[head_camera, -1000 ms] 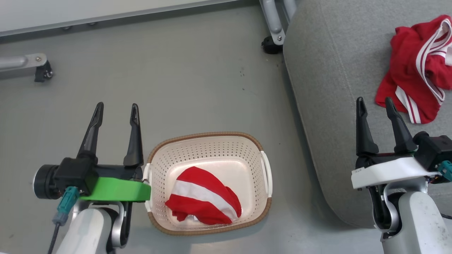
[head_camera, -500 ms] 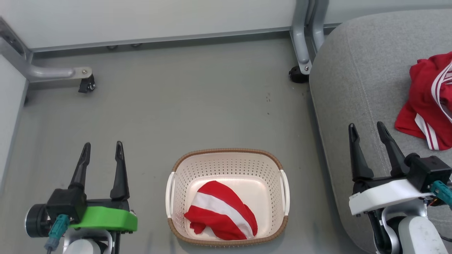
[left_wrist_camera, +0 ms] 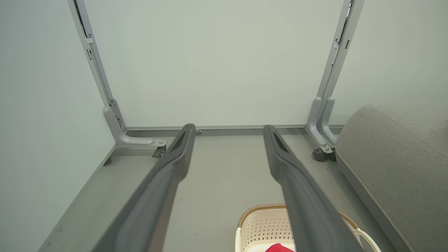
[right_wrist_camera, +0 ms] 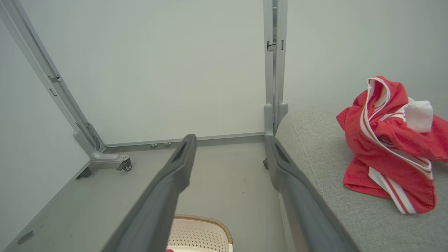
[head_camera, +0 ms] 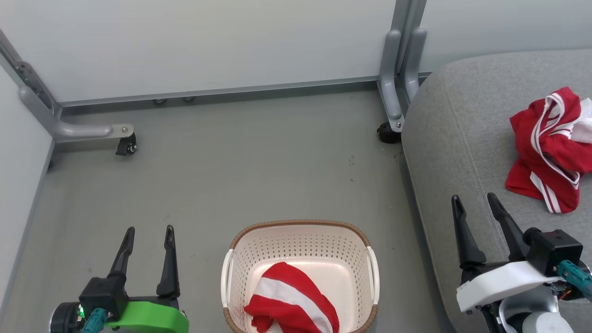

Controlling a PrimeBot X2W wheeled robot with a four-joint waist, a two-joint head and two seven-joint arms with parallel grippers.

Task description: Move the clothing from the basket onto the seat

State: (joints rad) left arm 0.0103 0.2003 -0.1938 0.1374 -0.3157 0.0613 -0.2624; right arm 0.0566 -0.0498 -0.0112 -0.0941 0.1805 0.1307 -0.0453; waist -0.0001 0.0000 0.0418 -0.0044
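While both wide-jawed and empty, left gripper, right gripper — one garment in basket, one jersey on seat.

Floor is bare from the basket rim to the back panel, a wide lane. Far left corner: frame foot with caster juts in, and the side panel walls the left edge. Far right corner: upright posts and second caster, just beside the seat corner. Seat blocks the floor's right edge, leaving a narrow strip between it and the basket. Basket top is open, with the striped garment heaped at its near side. Seat's left part is bare; the red jersey is piled toward its right. Left end effector is spread over floor left of the basket. Right end effector is spread over the seat's left edge, apart from the jersey.
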